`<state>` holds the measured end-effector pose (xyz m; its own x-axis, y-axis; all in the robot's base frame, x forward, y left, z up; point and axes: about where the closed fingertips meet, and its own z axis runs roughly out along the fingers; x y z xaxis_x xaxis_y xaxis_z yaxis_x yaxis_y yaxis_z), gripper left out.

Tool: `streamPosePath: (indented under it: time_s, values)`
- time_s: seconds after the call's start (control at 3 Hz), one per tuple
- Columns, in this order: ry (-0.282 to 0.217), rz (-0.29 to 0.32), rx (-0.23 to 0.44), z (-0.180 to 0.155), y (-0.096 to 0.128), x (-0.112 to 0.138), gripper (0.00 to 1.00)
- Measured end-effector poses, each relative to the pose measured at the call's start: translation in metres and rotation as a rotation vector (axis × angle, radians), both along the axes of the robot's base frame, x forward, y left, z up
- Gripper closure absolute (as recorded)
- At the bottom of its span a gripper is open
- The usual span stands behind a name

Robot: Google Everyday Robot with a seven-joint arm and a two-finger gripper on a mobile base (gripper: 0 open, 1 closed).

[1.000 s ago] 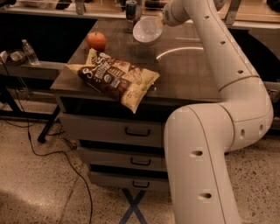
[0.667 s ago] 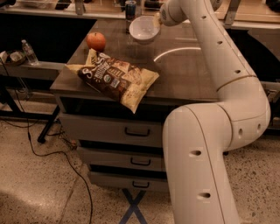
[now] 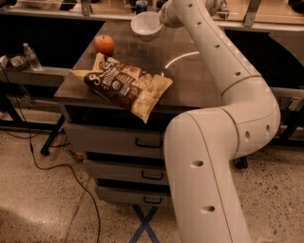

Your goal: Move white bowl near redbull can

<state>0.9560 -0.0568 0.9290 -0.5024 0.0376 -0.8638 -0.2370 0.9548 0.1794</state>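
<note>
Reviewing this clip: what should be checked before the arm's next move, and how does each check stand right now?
1. Gripper at the right rim of the white bowl: ok.
2. Secure hold on the bowl: ok.
3. Redbull can in view, just behind the bowl: ok.
4. Bowl resting on the table or lifted: lifted.
5. Apple and chip bag out of the way, nearer the front: ok.

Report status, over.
Gripper at right rim of bowl, far end of table. It is just in front of can. Nothing between them; apple and chip bag nearer.
</note>
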Motion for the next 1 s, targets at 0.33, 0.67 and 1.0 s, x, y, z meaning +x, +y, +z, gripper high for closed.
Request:
streamPosePath:
  time_s: [0.33, 0.67, 1.0]
  values:
    - [0.016, -0.152, 0.044, 0.002, -0.007, 0.008, 1.0]
    - [0.101, -0.282, 0.15, -0.019, -0.01, 0.007, 1.0]
    - [0.149, -0.34, 0.226, -0.038, -0.01, 0.01, 0.97]
